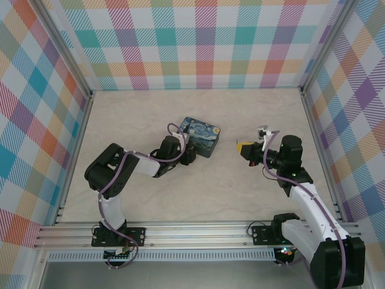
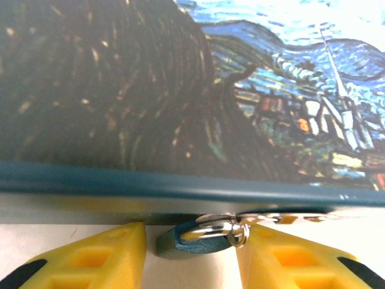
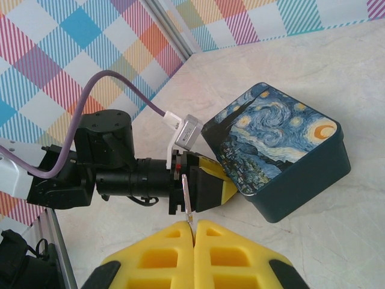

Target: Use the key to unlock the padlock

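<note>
Marble-look table (image 1: pixel 240 114) | left gripper (image 1: pixel 192 155) spread, flanking padlock (image 2: pixel 192 245) at tin (image 1: pixel 201 135) front | right gripper (image 3: pixel 194 224) clamped on key (image 3: pixel 187 195), well apart from padlock | step: left gripper closing in on padlock, key held still, judged | next: left gripper closes on padlock

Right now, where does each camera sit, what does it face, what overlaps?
Top external: above and behind the bases, looking down on the table; both arms show, left pincer at the tin, right pincer clear of it.
Left wrist: low, facing the tin's side; own yellow fingers flank the padlock.
Right wrist: facing the left pincer and tin; own fingers shut on the key.
All three share the tin.
</note>
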`<state>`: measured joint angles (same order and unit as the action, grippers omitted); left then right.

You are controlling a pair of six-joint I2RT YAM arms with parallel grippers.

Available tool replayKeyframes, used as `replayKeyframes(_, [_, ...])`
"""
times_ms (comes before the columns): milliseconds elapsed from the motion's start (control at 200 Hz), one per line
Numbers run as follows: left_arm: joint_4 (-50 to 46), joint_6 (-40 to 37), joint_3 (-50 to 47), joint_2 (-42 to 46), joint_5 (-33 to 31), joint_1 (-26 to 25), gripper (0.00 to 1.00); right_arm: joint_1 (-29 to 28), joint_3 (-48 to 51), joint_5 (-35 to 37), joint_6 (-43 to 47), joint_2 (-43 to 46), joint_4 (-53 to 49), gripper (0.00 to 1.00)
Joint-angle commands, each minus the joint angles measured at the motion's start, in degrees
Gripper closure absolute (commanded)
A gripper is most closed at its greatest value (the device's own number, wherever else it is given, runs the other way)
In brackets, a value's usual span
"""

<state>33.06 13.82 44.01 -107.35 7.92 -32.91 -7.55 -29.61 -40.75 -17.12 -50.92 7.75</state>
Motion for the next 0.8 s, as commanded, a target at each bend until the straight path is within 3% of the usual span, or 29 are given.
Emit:
replayKeyframes(0, [1.04,1.18,1.86,-2.73,3.20,0.39,0.57,-0.34,0.17,-1.21,0.96,-0.03,2.61,0.99])
replayKeyframes(450, [0.91,3.97,3.08,-1.09,8.72,0.24,0.58,-0.38,0.57,-1.51,0.71,0.06,3.17,0.98])
replayKeyframes(795, [-1.28,3.91,4.87,-2.16,7.95,-0.22,0.60,-0.36,0.67,-1.37,0.73,0.11,3.24,0.98])
